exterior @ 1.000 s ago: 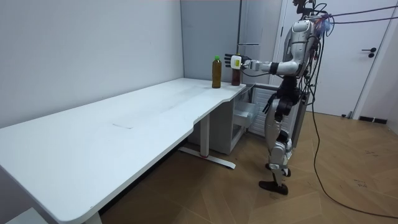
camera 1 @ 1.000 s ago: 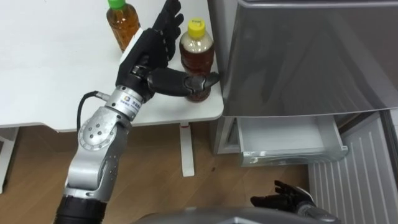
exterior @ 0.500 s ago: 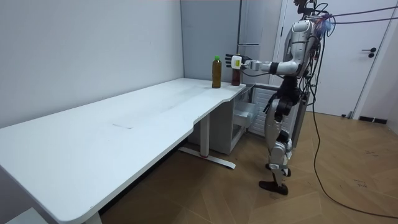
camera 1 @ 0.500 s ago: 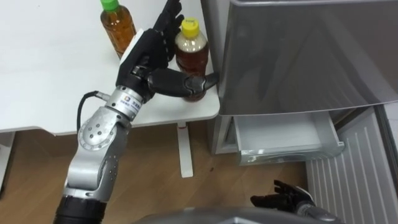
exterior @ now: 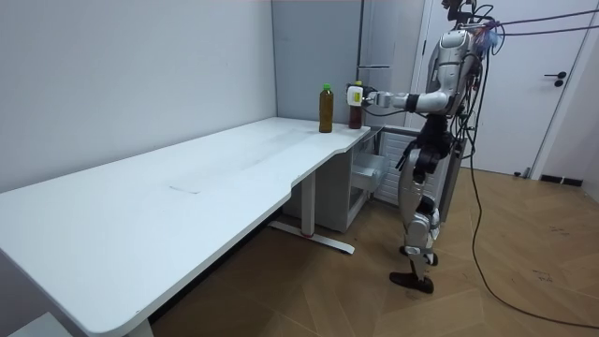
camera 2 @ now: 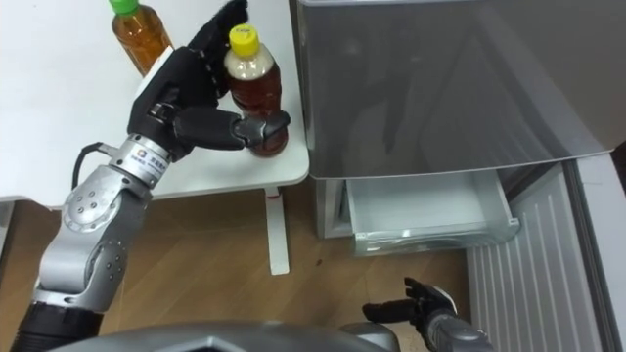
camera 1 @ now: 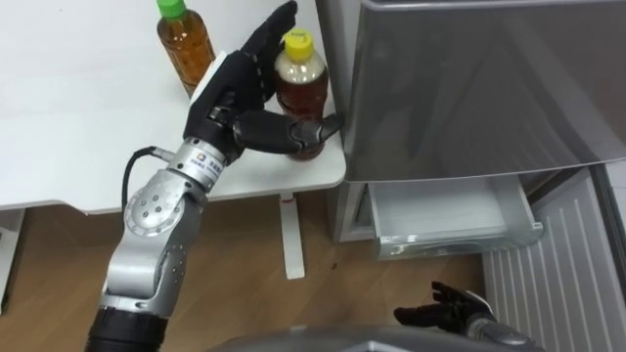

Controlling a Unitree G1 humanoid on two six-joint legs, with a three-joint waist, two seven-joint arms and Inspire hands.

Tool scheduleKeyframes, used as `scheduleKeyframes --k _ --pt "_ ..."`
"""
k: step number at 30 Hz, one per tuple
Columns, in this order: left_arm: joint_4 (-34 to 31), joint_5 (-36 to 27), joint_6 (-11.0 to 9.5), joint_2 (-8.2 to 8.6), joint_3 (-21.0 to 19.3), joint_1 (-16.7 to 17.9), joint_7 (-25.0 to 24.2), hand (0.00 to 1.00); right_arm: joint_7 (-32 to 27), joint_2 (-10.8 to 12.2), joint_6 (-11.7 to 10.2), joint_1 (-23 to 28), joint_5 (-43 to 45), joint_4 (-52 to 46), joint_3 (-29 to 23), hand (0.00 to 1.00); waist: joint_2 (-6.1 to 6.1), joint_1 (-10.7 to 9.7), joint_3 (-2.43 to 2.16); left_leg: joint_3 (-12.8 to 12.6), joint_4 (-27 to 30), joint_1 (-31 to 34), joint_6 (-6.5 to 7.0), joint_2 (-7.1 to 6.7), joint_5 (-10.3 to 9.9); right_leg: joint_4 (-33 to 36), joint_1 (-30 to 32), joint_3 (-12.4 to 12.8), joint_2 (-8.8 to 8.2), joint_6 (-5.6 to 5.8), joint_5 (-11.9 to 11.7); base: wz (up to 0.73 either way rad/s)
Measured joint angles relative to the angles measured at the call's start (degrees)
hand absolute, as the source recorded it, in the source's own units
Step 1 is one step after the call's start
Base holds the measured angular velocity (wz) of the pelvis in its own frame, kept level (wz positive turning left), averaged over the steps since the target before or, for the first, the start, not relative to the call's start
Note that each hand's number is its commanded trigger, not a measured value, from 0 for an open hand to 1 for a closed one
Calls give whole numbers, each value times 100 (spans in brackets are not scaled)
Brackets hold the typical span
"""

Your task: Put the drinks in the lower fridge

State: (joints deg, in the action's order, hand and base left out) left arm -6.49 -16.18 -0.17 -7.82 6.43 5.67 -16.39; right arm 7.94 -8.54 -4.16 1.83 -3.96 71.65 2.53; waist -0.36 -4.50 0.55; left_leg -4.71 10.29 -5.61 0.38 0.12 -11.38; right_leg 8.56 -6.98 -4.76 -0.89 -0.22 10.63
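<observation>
Grey fridge [camera 1: 469,88] is my anchor here, so everything's relative to that. Nearest, down by the fridge's foot, the right hand [camera 1: 445,313] hangs with its fingers loosely spread, holding nothing. Just past it, the fridge's bottom drawer [camera 1: 455,220] is pulled out and looks empty, so the drop-off spot is ready.

Up beside the fridge's left side, the yellow-capped bottle [camera 1: 298,93] stands on the corner of the white table [camera 1: 78,127], close to the fridge wall. The left hand [camera 1: 223,98] is just starting to close around it, thumb across the front low down and fingers fairly straight behind it. That's not a hold yet, and the bottle isn't lifted yet. Farther from the fridge, the green-capped bottle [camera 1: 188,44] stands untouched.

My read: zero drinks in, two to go, first pickup underway.
</observation>
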Motion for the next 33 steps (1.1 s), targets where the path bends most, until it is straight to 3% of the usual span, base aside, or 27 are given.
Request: scheduleKeyframes --k 9,14,24,28,33 --pt "119 8 82 23 -80 -11 100 100 -31 0 10 32 2 -46 1 0 5 3 -2 0 0 -1 0 -2 0 -2 4 -2 -1 -1 1 0" --pt "348 14 276 26 -53 -10 112 100 -35 0 -2 32 1 -54 4 0 5 -12 2 1 0 4 0 0 0 -4 6 -10 -1 -2 1 0" --pt "520 -23 280 6 53 -10 122 100 -95 16 0 13 -19 -64 73 0 -24 -41 12 6 3 5 0 -3 0 0 -7 -31 -3 -2 1 0" --pt "720 -178 282 7 122 -9 118 100 -92 60 8 -5 -20 -64 74 0 -104 -41 46 5 22 12 0 1 0 2 -1 -36 -1 -2 1 0" --pt "719 -196 282 6 125 -14 114 100 -83 136 52 -23 -2 -64 80 0 -199 -47 -3 4 73 116 0 0 0 8 63 -52 -5 -8 -3 1"
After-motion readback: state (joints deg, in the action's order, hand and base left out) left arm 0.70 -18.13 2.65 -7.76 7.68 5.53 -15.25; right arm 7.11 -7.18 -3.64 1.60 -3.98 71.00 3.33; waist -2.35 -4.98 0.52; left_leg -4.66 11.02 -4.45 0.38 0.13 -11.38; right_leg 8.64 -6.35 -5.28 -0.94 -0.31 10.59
